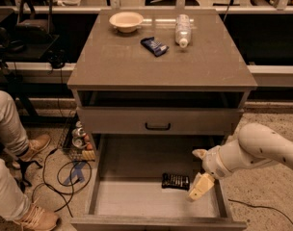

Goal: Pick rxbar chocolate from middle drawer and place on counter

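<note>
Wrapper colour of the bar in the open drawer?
Bar is near-black with pale markings, camera view; gripper beside it.

A high front camera looks down over counter (137, 66) and middle drawer (132, 197), gripper (195, 174) lower right.

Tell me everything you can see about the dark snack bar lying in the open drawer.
The snack bar is a small, flat rectangle in a near-black wrapper with pale markings. It lies flat on the pale floor of the open drawer, right of the middle, its long side running left to right, apart from the walls. Nothing rests on it. The gripper hangs just to its right, open, one finger close to the bar's right end; whether it touches, I can't tell.
</note>
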`<state>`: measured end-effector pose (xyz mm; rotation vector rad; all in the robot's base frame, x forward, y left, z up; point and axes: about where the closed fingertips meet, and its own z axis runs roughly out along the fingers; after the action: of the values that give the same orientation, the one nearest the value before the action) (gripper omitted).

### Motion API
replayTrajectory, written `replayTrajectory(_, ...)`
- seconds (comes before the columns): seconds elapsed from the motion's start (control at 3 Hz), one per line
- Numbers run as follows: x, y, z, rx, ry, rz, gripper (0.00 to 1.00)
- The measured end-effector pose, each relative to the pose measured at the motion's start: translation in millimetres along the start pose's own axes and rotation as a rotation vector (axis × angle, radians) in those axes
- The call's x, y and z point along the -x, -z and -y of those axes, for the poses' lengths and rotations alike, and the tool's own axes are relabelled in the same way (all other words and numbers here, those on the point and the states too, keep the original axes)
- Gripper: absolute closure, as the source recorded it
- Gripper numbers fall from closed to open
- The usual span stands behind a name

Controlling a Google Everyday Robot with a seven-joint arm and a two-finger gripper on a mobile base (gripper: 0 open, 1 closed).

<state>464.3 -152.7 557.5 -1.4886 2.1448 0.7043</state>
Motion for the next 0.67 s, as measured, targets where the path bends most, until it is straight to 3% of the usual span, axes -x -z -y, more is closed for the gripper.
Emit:
replayTrajectory(0.33,0,0,0,0.000,0.000,0.000,0.00)
replayTrajectory(0.67,-13,-11,16,-0.044,0.009,-0.008,0.00)
